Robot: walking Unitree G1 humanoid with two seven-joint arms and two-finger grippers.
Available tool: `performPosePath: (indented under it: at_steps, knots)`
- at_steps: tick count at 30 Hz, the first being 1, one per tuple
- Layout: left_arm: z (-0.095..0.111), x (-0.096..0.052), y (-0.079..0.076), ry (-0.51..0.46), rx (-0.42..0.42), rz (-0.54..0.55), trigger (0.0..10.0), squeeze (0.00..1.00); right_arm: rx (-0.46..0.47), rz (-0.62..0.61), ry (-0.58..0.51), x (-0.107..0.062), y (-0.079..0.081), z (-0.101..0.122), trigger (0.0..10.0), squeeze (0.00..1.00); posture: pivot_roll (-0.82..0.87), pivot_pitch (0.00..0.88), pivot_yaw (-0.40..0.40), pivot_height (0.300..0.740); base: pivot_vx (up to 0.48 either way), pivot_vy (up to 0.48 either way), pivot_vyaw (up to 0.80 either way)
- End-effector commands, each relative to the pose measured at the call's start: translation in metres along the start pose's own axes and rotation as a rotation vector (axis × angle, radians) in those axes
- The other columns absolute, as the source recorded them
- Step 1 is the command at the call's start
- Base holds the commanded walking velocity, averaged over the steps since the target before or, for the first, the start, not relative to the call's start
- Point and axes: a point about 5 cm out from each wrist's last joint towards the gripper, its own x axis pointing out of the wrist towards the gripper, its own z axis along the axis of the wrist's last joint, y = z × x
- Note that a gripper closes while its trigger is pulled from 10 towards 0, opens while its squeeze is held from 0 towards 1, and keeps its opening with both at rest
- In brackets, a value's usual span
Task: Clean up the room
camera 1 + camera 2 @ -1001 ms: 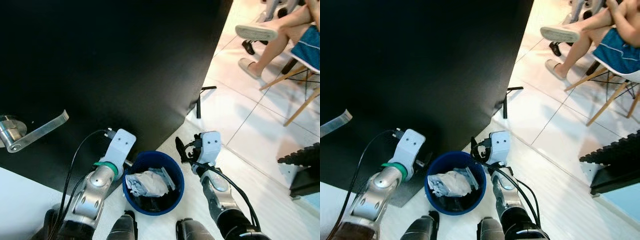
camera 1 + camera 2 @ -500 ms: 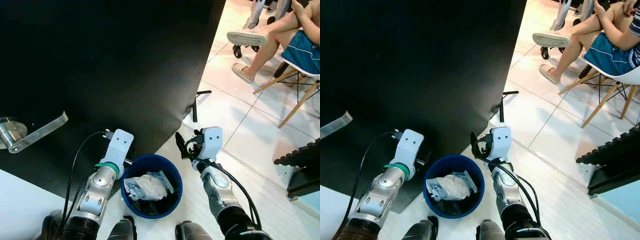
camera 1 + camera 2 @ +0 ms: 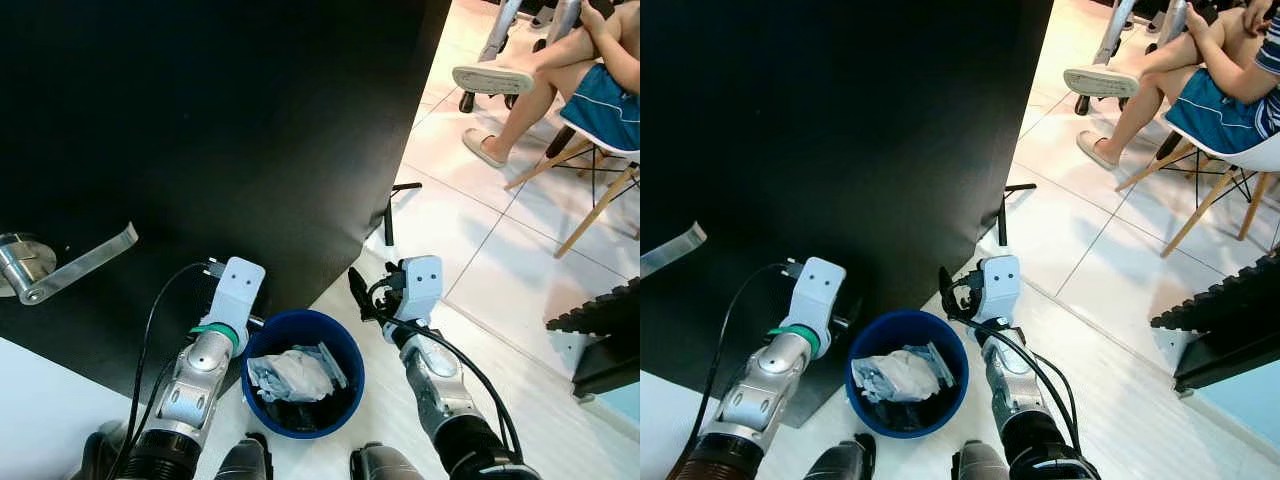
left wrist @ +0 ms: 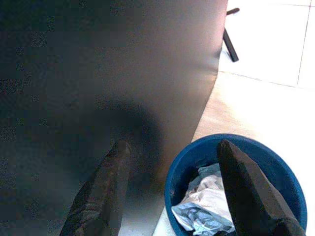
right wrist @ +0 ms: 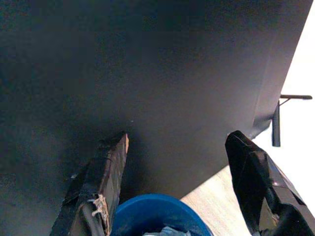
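Head views: my left gripper (image 3: 262, 325) and right gripper (image 3: 358, 290) flank a round blue bin (image 3: 304, 372) of crumpled paper (image 3: 290, 372). Wrist views: both pairs of matte black fingers (image 4: 114, 187) are spread before a smooth black door (image 5: 147, 64).

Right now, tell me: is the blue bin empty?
No, the blue bin holds crumpled pale paper trash between the two arms.
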Motion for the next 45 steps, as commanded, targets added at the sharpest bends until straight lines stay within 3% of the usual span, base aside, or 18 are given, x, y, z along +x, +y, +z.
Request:
performPosePath:
  at_steps: [1, 45]
  knots:
    - [-0.0074, -0.0005, -0.0001, 0.023, 0.000, 0.001, 10.0, 0.00, 0.011, 0.000, 0.022, -0.0036, 0.0004, -0.0049, 10.0, 0.00, 0.05, 0.024, 0.046, 0.740, -0.240, 0.000, 0.00]
    - [-0.0082, 0.0015, 0.0019, 0.024, 0.007, 0.005, 10.0, 0.00, 0.008, 0.003, 0.039, -0.0050, 0.0029, -0.0072, 10.0, 0.00, 0.04, 0.025, 0.059, 0.740, -0.315, 0.000, 0.00]
